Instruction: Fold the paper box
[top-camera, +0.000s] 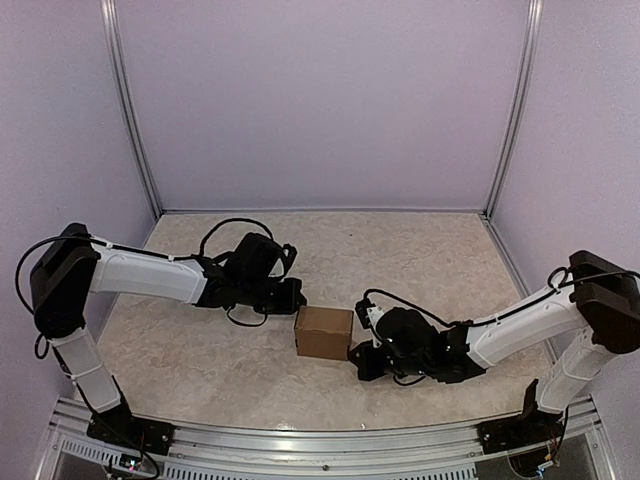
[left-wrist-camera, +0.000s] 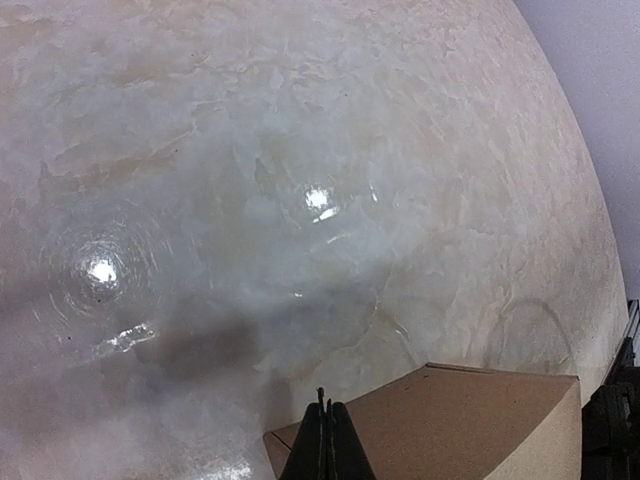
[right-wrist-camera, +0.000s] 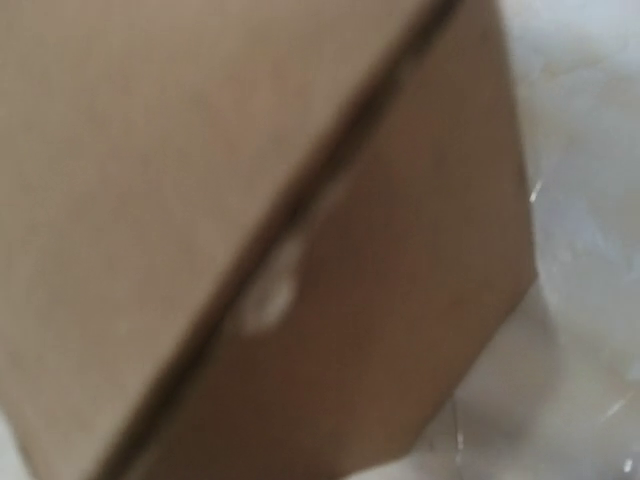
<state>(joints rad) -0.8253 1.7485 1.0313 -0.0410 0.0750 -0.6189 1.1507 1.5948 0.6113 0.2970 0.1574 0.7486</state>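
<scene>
Sitting folded on surface (top-camera: 420, 260), paper box (top-camera: 324, 333) lies between both tools in top view: left tool (top-camera: 297, 296) at far-left corner, right tool (top-camera: 357, 357) at near-right edge. Left wrist view: tool pinched closed, empty, box just beyond tips. Right wrist view: blurred box fills frame; tool closed.

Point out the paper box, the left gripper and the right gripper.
paper box (top-camera: 324, 333), top external view, its middle
left gripper (left-wrist-camera: 325, 425), left wrist view, shut fingertips
right gripper (top-camera: 357, 353), top external view, its tip
</scene>
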